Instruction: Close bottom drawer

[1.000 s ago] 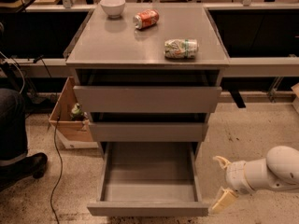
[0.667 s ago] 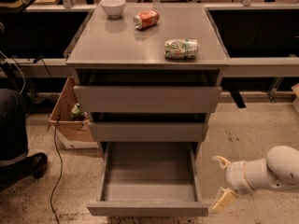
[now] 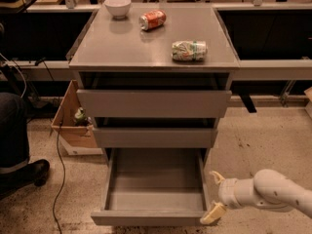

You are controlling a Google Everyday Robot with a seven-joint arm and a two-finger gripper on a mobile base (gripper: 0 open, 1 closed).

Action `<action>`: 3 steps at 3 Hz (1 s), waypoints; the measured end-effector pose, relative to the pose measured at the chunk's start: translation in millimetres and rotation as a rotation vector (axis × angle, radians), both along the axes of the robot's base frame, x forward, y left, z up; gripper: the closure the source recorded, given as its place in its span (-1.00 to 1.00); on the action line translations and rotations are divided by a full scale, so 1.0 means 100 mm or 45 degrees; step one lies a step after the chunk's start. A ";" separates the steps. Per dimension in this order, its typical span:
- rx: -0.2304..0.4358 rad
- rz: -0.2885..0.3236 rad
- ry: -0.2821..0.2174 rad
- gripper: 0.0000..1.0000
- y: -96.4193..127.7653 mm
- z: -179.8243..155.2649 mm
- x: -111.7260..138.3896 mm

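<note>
The bottom drawer (image 3: 156, 191) of the grey cabinet (image 3: 154, 48) is pulled far out, showing its empty grey box interior; its flat front (image 3: 146, 218) is at the frame's lower edge. The middle drawer front (image 3: 155, 137) and top drawer front (image 3: 154, 103) stick out slightly. My gripper (image 3: 214, 195) reaches in from the lower right on a white arm (image 3: 265, 192), beside the open drawer's right front corner. Its two pale fingers are spread, open and empty, the lower fingertip (image 3: 211, 214) close to the drawer's front corner.
On the cabinet top lie a white bowl (image 3: 117, 6), an orange can (image 3: 152, 19) on its side and a crushed green-white can (image 3: 189, 50). A cardboard box (image 3: 73, 126) stands left of the cabinet. A person's leg and shoe (image 3: 19, 169) are at far left. Speckled floor surrounds.
</note>
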State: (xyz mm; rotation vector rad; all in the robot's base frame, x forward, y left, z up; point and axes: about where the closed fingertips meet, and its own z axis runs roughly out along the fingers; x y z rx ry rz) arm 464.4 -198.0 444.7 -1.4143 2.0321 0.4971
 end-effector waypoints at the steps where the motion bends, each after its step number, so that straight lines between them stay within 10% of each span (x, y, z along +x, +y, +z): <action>1: 0.057 -0.029 -0.040 -1.00 0.23 -0.66 0.27; 3: 0.118 -0.053 -0.002 -1.00 0.55 -1.80 0.51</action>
